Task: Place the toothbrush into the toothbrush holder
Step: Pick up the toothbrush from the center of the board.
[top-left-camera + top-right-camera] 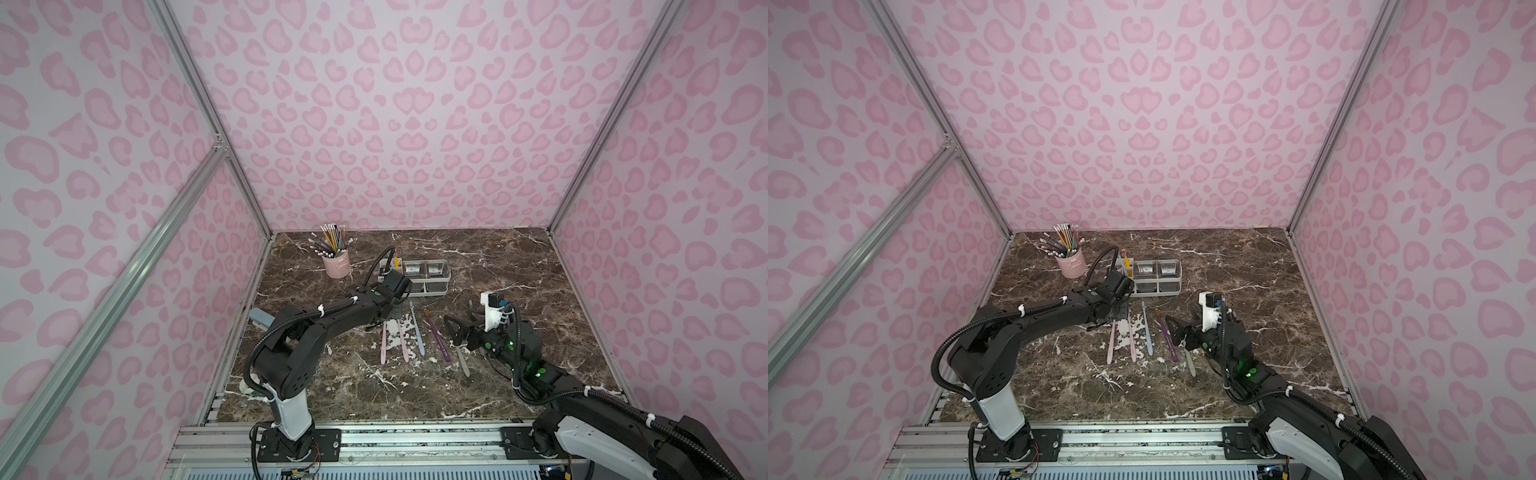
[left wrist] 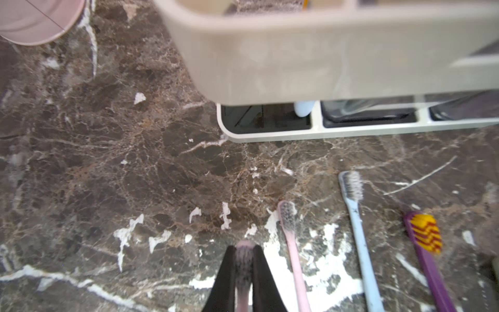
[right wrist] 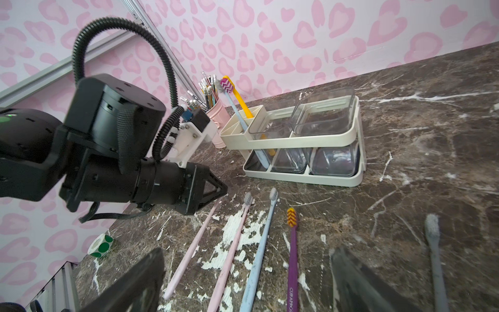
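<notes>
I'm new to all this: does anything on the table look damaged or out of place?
Yes: the table's dark marble surface is flaked to white patches, mostly between a pink toothbrush and the blue toothbrush.

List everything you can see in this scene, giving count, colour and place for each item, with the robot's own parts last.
table: 1, dark brown marble, under everything
toothbrush holder: 1, white, towards the table's back
clear cups: 4, transparent, in the holder
yellow toothbrush: 1, yellow, standing in the holder's slot end
standing blue toothbrush: 1, light blue, same slot end
pink cup: 1, pink, beside the slot end
pencils: many, mixed colours, in the cup
gripped pink toothbrush: 1, pink, on the table
second pink toothbrush: 1, pink, beside it
lying blue toothbrush: 1, light blue, next along
purple toothbrush: 1, purple, next
grey toothbrush: 1, grey, row's end
sticker roll: 1, white with green dots, table edge
left gripper: 1, black, shut on the gripped pink toothbrush's head
right gripper: 1, black, open, near the grey toothbrush
</notes>
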Robot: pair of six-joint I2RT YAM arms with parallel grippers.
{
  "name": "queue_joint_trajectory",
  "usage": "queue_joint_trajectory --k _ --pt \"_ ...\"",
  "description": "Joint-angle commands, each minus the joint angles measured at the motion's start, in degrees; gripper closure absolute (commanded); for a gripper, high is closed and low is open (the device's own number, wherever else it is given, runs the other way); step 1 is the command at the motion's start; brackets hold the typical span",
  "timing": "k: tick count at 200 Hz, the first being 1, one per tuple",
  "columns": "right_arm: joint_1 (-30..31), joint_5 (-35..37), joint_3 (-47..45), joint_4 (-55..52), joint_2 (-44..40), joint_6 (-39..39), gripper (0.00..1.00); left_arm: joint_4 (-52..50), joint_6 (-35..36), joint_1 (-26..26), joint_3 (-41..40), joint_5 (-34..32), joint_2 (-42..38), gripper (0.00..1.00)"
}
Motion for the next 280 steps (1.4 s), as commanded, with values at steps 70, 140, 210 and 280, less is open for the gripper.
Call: queue_joint_trajectory --k 70,140,210,280 --pt "6.52 -11.75 4.98 6.34 9.44 -0.33 0.02 1.50 -7.37 -1.71 -3.02 -6.07 -17.90 0.97" --pt "15.70 -14.70 13.73 11.85 22.96 5.94 0.02 6.94 -12.47 -4.09 -3.65 -9.34 -23.44 0.97" --pt "16.91 -15.42 16.88 11.91 29.21 6.40 0.12 7.80 -12.97 -4.38 -6.94 -6.68 -27.77 0.97" --pt "17.33 -16.30 18.35 12.52 32.46 6.71 0.43 8.24 -13.10 -4.49 -8.12 -3.09 -28.67 0.97"
